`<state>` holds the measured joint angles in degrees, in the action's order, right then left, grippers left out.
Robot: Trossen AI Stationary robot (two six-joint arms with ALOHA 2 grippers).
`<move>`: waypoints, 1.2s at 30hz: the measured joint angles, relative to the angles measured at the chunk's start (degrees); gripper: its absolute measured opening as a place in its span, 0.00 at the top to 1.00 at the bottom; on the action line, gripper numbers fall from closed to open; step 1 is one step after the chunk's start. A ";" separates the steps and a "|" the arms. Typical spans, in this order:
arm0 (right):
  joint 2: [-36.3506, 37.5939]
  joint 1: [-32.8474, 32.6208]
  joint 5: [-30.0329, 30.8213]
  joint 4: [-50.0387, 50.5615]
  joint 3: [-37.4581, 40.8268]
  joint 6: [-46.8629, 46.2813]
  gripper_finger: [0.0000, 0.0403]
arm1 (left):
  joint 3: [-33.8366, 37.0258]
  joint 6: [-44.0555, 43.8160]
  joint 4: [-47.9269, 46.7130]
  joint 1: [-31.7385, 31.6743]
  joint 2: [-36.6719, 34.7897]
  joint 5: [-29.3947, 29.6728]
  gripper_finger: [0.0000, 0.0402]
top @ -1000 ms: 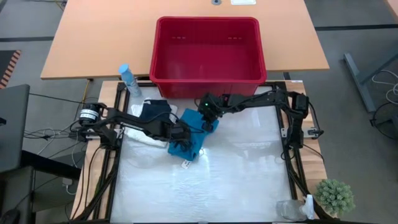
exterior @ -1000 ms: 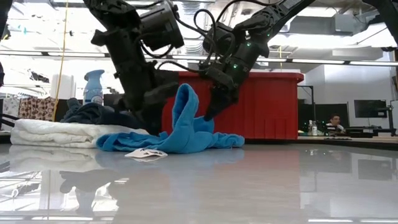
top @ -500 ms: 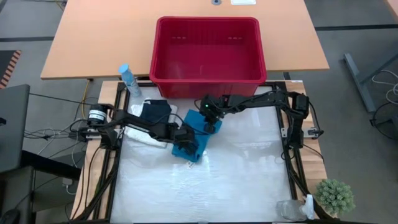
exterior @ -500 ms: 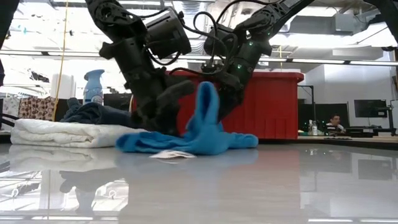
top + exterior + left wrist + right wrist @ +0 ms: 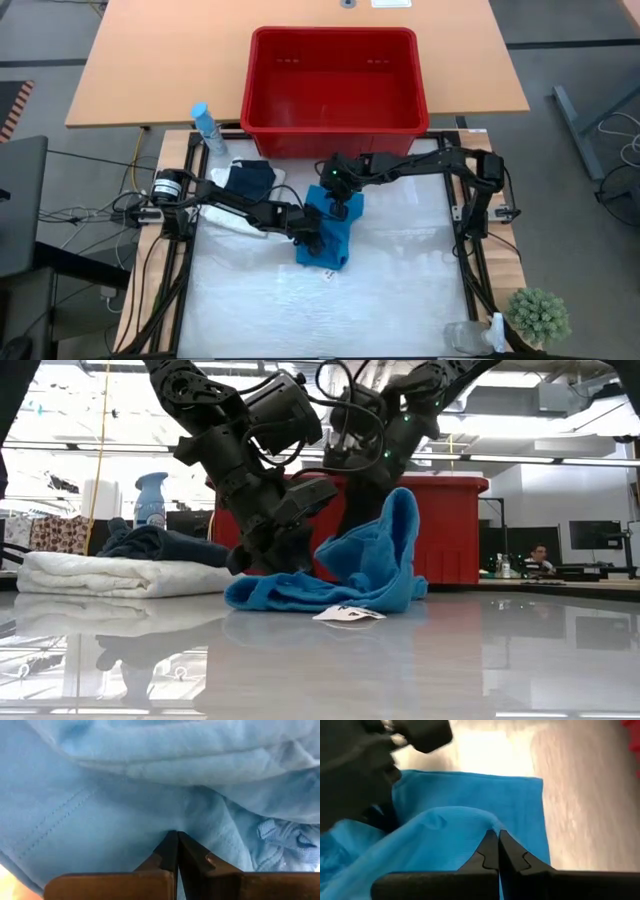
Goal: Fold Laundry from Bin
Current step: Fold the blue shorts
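Shifted rightward, teal cloth [image 5: 327,238] lies on glossy white table [image 5: 400,290].

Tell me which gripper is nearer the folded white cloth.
Left. The left gripper is pinched on the teal-blue cloth just beside the folded white cloth. The right gripper grips the same teal-blue cloth at its bin-side edge, farther away.

Right gripper [image 5: 497,840]: I saw my two dark fingers pressed together, pinching a raised fold of cloth.
Teal-blue cloth [image 5: 470,820]: it filled the near field, humped at the pinch, with a flat panel spreading beyond to a straight edge and a square corner.
Left arm [image 5: 375,765]: dark, blurred, touching the cloth's far side.
Table [image 5: 590,815]: pale, glossy, bare beside the cloth.
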<state>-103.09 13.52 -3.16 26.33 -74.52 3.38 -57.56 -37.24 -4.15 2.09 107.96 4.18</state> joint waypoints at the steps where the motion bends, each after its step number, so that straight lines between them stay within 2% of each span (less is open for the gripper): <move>1: -0.24 0.12 -0.27 0.00 0.00 0.10 0.96 | 0.00 -0.02 0.00 0.00 0.00 0.04 1.00; 7: -3.29 0.00 -2.66 -3.97 -0.69 2.83 0.96 | 0.00 0.77 -0.27 0.00 0.00 0.42 1.00; 17: -11.89 0.90 -7.71 -3.31 -10.38 6.98 0.96 | 0.02 1.01 -0.56 0.00 -0.02 0.06 1.00; 21: -13.94 1.71 -9.60 -2.00 -11.85 6.80 0.96 | 0.02 0.73 -0.69 0.00 -0.04 0.00 1.00; 23: -13.98 2.35 -9.06 -1.17 -11.85 6.53 0.96 | 0.02 0.68 -0.65 -0.06 -0.04 -0.36 1.00; 29: -13.49 3.88 0.73 -0.23 -11.49 4.81 0.96 | -0.04 1.30 -0.10 0.07 -0.04 -0.96 1.00; 36: -13.87 3.75 -2.14 -0.05 -11.45 5.15 0.95 | -0.04 1.23 0.67 0.11 -0.04 -0.92 1.00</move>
<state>-116.97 17.27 -5.30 26.28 -85.97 8.53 -57.60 -36.01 -3.48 2.20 107.92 3.27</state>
